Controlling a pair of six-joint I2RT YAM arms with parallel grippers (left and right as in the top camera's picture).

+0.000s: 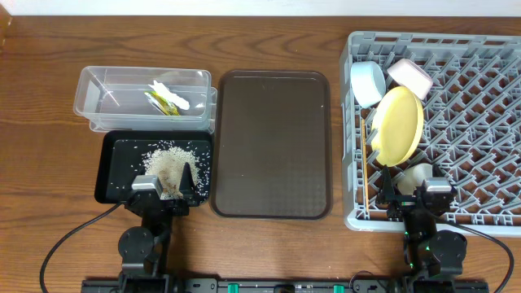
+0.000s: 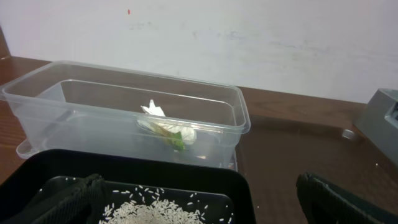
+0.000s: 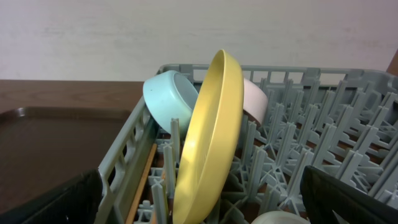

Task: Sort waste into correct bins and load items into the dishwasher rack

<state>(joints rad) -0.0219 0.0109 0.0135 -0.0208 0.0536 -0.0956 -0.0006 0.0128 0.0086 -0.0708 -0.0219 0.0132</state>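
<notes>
The clear tub (image 1: 106,85) (image 2: 56,99) holds the green-and-orange wrapper with white scrap (image 1: 167,99) (image 2: 171,129). In front of it, the black tray (image 1: 110,175) (image 2: 124,167) carries loose rice (image 1: 172,161) (image 2: 163,211). My left gripper (image 1: 167,185) (image 2: 205,205) hangs open over that tray's near edge. In the grey rack (image 1: 480,106) (image 3: 298,149) a yellow plate (image 1: 397,124) (image 3: 211,137) stands on edge, with a light blue bowl (image 1: 368,83) (image 3: 168,99), a pink bowl (image 1: 409,75) (image 3: 256,99), a pale cup (image 1: 418,174) (image 3: 280,218) and chopsticks (image 1: 363,163) (image 3: 143,180). My right gripper (image 1: 417,197) (image 3: 202,202) is open at the rack's near edge.
A dark brown serving tray (image 1: 271,145) (image 3: 50,149) lies bare between the bins and the rack. Cables run from both grippers outward to the table's front edge. A white wall stands behind the table.
</notes>
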